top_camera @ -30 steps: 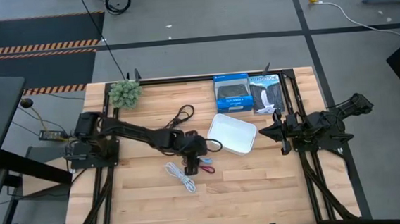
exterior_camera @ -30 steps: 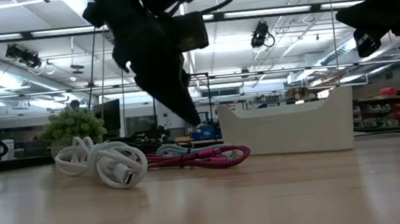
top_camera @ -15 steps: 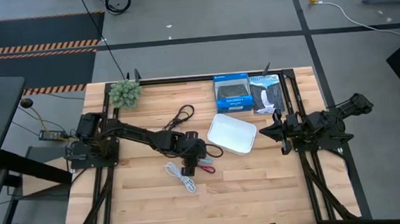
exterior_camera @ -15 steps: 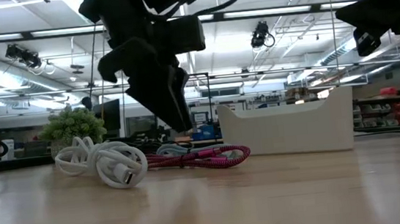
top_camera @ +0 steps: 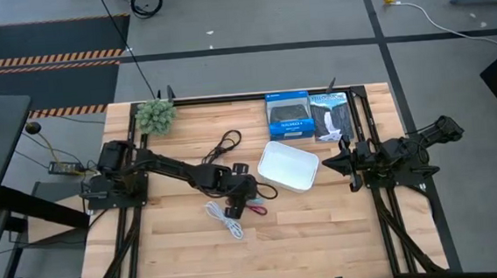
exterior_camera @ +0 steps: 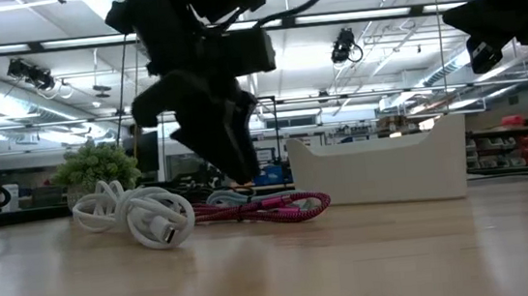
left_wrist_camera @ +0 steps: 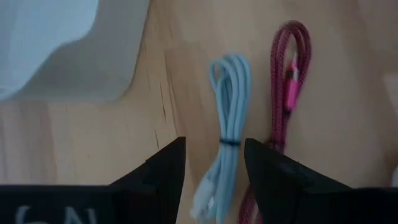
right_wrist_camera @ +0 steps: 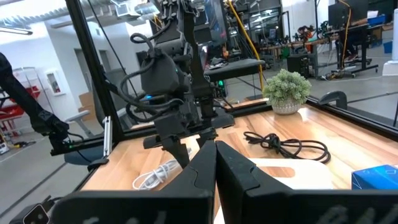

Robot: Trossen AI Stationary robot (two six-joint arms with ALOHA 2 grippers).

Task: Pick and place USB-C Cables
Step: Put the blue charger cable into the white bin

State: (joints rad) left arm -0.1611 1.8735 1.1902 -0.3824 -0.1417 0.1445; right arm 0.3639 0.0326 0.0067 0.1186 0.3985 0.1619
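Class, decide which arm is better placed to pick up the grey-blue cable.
Left. The left gripper hangs open astride the grey-blue cable; the right gripper waits beyond the white tray.

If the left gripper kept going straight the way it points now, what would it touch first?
Most likely the grey-blue cable: the left gripper is open, with one finger on each side of that coil. The dark red cable lies just beside it.

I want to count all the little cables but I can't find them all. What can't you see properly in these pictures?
- Grey-blue cable: its plug end is cut off between the left gripper fingers in the left wrist view; from above, the arm covers it.
- Dark red cable: only a bit peeks out from above.
- White cable: its far loops overlap in the low view.
- Tray: the low view shows only its wall, not inside.
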